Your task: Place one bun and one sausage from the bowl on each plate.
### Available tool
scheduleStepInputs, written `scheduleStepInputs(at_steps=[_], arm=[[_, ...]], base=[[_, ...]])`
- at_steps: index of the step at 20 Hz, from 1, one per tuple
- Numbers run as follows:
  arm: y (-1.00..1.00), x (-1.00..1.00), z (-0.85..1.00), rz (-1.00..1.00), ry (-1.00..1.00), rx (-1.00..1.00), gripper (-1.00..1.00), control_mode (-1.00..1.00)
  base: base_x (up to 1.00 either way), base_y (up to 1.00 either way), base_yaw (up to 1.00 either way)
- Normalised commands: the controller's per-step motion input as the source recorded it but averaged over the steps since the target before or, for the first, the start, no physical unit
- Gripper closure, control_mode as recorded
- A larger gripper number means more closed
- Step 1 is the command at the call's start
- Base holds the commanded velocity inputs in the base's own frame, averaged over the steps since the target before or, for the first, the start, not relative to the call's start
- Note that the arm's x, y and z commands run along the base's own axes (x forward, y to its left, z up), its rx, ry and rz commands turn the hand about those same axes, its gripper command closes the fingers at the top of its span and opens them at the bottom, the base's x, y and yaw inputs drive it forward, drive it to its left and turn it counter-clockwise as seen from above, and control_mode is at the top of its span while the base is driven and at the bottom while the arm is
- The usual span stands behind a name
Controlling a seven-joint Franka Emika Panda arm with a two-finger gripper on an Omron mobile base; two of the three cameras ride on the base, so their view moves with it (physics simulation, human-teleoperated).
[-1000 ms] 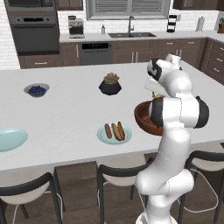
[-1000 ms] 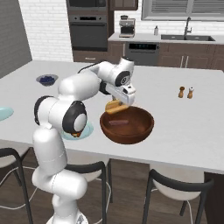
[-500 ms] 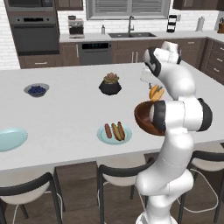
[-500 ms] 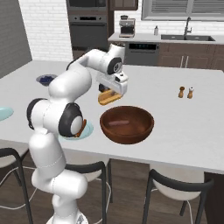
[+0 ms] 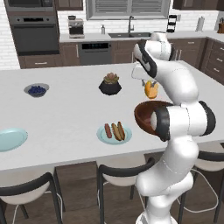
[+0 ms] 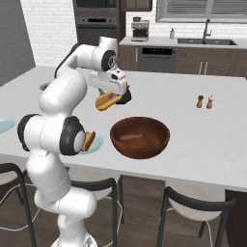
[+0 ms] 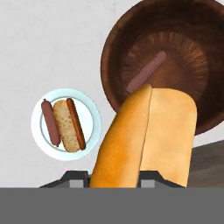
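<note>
gripper (image 6: 112, 98): clamped on smooth oblong split bun (image 7: 146, 138) | aloft | round wooden bowl (image 6: 140, 137): slim sausage (image 7: 145, 72) inside

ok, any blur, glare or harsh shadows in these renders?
Left base view: flat even light, the bun sharp, no glare. Right base view: soft shading inside the bowl. Hand view: the bun looms large and close, the plate crisp.
</note>
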Motion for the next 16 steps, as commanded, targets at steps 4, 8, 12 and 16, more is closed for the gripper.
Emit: scheduleStepInputs(at_steps=[4, 8, 12, 16], arm=[[0.68, -0.41, 0.28, 0.20, 0.00, -0.12, 1.00, -1.00], [0.74, -0.38, 0.20, 0.19, 0.00, -0.13, 1.00, -1.00], [0.81, -0.45, 0.20, 0.19, 0.00, -0.15, 1.00, -1.00], [0.97, -0.47, 0.27, 0.20, 0.00, -0.17, 1.00, -1.00]], base=[[0.00, 0.00, 0.00], [0.00, 0.00, 0.00], [0.00, 0.00, 0.00], [0.00, 0.00, 0.00]])
